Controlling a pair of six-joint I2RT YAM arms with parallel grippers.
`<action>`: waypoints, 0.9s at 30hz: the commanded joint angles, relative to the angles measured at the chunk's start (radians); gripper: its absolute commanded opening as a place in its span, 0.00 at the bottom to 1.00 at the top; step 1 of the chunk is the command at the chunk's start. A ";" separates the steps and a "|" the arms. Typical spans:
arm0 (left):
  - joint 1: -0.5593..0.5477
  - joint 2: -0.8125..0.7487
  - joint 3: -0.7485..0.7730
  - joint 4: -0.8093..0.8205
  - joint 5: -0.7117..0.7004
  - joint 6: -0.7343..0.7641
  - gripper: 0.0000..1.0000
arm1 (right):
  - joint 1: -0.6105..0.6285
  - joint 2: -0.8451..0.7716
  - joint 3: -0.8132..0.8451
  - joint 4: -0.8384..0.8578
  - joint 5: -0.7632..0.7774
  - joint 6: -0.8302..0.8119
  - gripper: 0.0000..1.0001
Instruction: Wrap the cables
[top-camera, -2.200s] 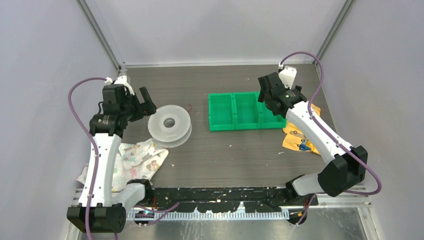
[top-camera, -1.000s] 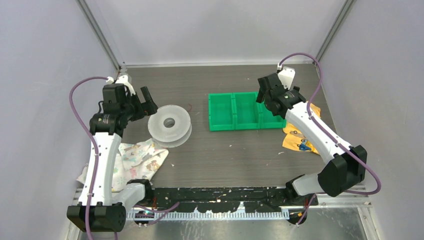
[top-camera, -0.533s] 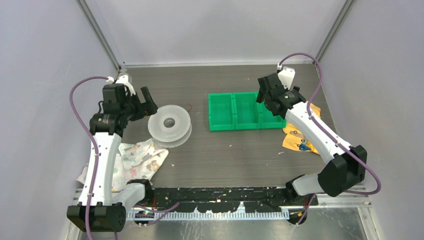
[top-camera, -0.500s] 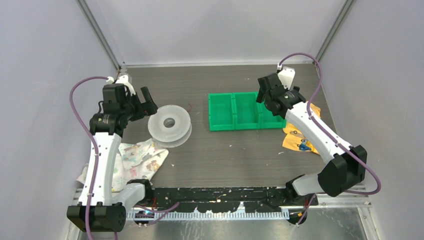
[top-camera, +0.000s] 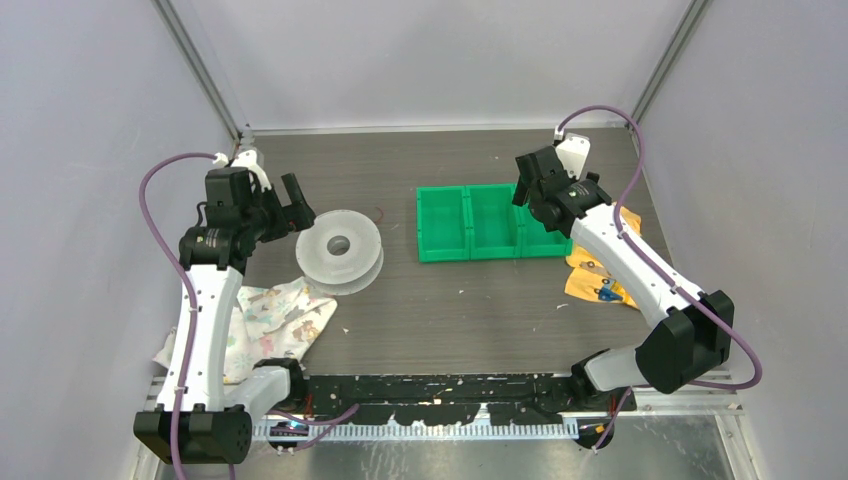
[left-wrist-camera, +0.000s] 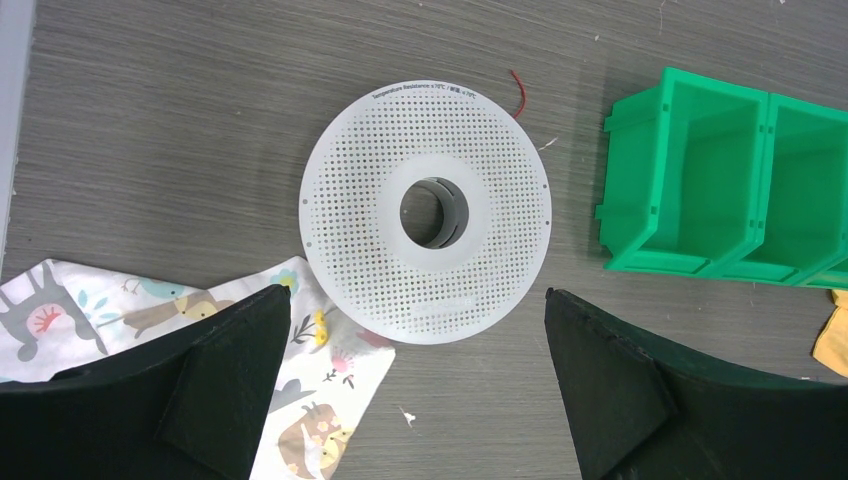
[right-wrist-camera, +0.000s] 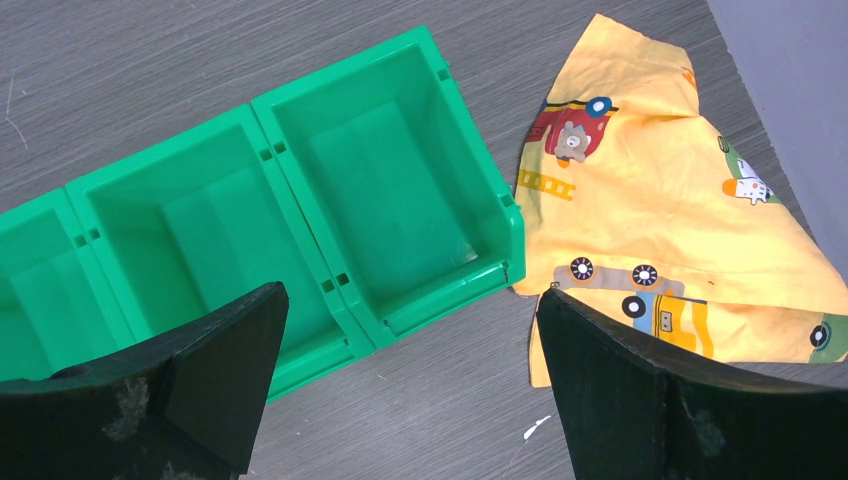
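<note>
A white perforated spool (top-camera: 340, 250) lies flat at the table's left; it also shows in the left wrist view (left-wrist-camera: 428, 208). A short red cable (left-wrist-camera: 517, 92) end pokes out from under the spool's far rim, seen from above as a tiny red strand (top-camera: 380, 213); the rest of the cables is hidden. My left gripper (top-camera: 297, 207) is open and empty, held above the spool's left edge, its jaws wide apart in the left wrist view (left-wrist-camera: 415, 335). My right gripper (top-camera: 528, 190) is open and empty above the green bins, also seen in the right wrist view (right-wrist-camera: 410, 325).
A row of three green bins (top-camera: 430, 245) stands right of centre, empty in the right wrist view (right-wrist-camera: 300, 195). A white patterned cloth (top-camera: 275, 315) lies by the spool's near side. A yellow printed cloth (top-camera: 600, 280) lies right of the bins. Walls enclose three sides.
</note>
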 joint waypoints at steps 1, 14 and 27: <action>0.002 -0.016 0.025 0.013 0.009 0.007 1.00 | 0.001 -0.024 0.008 0.027 0.011 0.003 1.00; 0.002 -0.013 0.029 0.013 0.012 0.007 1.00 | 0.001 -0.025 0.004 0.028 0.011 0.004 1.00; 0.002 -0.006 0.038 0.010 0.021 0.006 1.00 | 0.001 -0.024 0.006 0.033 0.003 0.001 1.00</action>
